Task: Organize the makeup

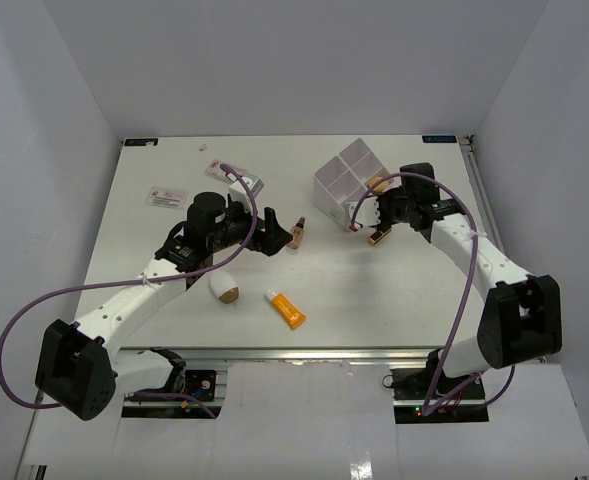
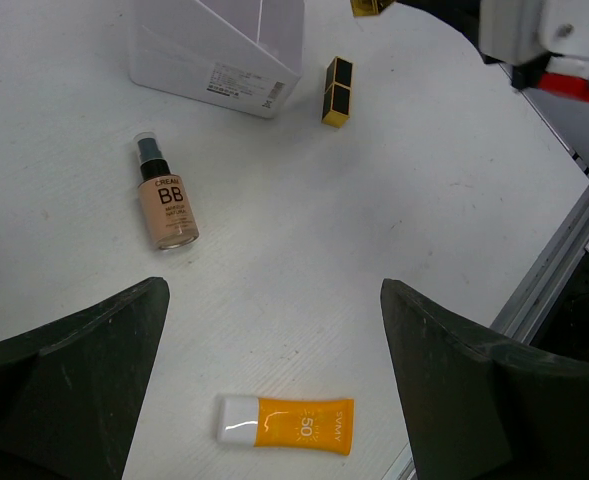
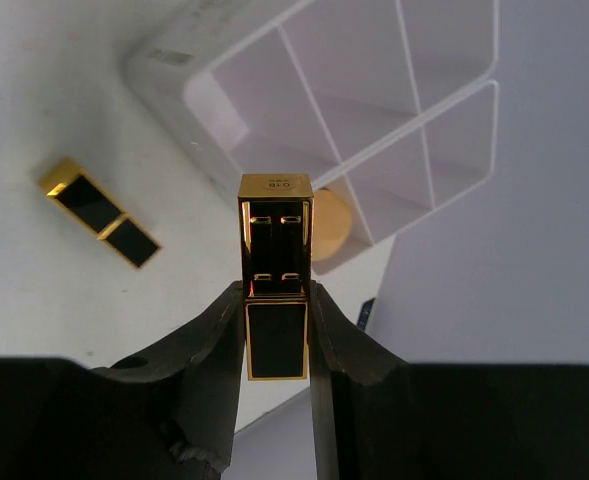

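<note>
My right gripper point(image 3: 276, 330) is shut on a black-and-gold lipstick tube point(image 3: 276, 240) and holds it off the table, pointing at the white six-compartment box point(image 3: 414, 140). A tan sponge point(image 3: 332, 232) shows just behind the tube, at the box's nearest compartment. The second lipstick point(image 3: 99, 212) lies on the table beside the box. My left gripper point(image 2: 274, 340) hangs open over bare table. The orange tube with a white cap point(image 2: 286, 424) lies just below its fingers, and the beige BB bottle point(image 2: 166, 205) lies further out. An egg-shaped white sponge point(image 1: 224, 288) rests near the left arm.
The box point(image 1: 344, 180) stands upright at the back right. A flat printed card point(image 1: 166, 198) and a small packet point(image 1: 249, 185) lie at the back left. The table's metal edge point(image 2: 554, 260) runs close on the right of the left wrist view.
</note>
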Motion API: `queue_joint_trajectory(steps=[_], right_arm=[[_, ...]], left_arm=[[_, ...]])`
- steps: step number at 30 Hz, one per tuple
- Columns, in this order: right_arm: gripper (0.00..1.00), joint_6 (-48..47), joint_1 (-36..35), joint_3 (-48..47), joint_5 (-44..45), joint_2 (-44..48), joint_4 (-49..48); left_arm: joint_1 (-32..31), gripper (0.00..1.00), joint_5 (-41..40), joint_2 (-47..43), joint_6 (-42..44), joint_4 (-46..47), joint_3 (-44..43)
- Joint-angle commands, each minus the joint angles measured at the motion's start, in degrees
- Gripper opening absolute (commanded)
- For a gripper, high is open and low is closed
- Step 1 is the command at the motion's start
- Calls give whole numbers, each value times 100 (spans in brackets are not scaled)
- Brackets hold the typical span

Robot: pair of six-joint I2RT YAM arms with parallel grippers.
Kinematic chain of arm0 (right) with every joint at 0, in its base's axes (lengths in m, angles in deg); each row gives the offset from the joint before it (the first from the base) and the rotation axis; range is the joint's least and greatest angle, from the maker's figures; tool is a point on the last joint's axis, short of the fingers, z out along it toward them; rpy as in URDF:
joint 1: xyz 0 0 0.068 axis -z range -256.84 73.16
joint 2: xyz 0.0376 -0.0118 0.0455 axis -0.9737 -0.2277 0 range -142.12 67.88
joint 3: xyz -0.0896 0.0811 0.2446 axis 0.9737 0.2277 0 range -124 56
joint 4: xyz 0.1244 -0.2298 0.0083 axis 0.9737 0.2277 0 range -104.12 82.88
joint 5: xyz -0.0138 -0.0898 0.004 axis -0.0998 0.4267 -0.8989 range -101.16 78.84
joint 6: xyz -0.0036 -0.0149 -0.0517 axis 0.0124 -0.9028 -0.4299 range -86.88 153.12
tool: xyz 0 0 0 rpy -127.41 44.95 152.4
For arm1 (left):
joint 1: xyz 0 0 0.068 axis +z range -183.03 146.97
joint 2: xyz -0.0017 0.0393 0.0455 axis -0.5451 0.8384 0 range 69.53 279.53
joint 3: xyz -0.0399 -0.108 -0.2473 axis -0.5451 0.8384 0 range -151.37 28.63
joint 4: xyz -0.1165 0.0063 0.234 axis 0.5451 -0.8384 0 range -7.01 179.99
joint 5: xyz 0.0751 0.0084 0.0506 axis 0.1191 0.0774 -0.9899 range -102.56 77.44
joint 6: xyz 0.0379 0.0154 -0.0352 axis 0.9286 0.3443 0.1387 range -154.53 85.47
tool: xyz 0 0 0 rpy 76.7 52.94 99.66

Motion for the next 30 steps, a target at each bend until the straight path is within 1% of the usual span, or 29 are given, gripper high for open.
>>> queue_joint_trajectory(steps=[1, 5, 9, 12, 21, 24, 26, 28, 30], right_arm=[[9, 49, 30, -574, 771, -802, -1322], [9, -35, 30, -1134, 1002, -1382, -1837], [8, -242, 47, -1663, 1147, -2015, -1888], [8, -406, 54, -1873, 1264, -2331, -1888], [8, -1236, 65, -1913, 1264, -2747, -1888], [11, -1357, 65, -1913, 1264, -2795, -1888], [16, -1358, 65, -1944, 1264, -2803, -1872], [30, -1351, 58, -1948, 1236, -2804, -1863], [43, -1285, 56, -1954, 1216, -2791, -1868]], left_arm=[[-4, 98, 58, -152, 31, 57, -113], [-4, 98, 49, -134, 40, 57, -116], [-11, 98, 74, -93, 40, 57, -123], [-4, 98, 91, -83, 40, 57, -130], [-4, 98, 111, -9, 49, 57, -132], [-4, 98, 102, 7, 49, 48, -139], [-4, 98, 94, 22, 56, 48, -139], [-4, 98, 93, 38, 57, 48, -139], [-4, 98, 80, 48, 64, 42, -139]])
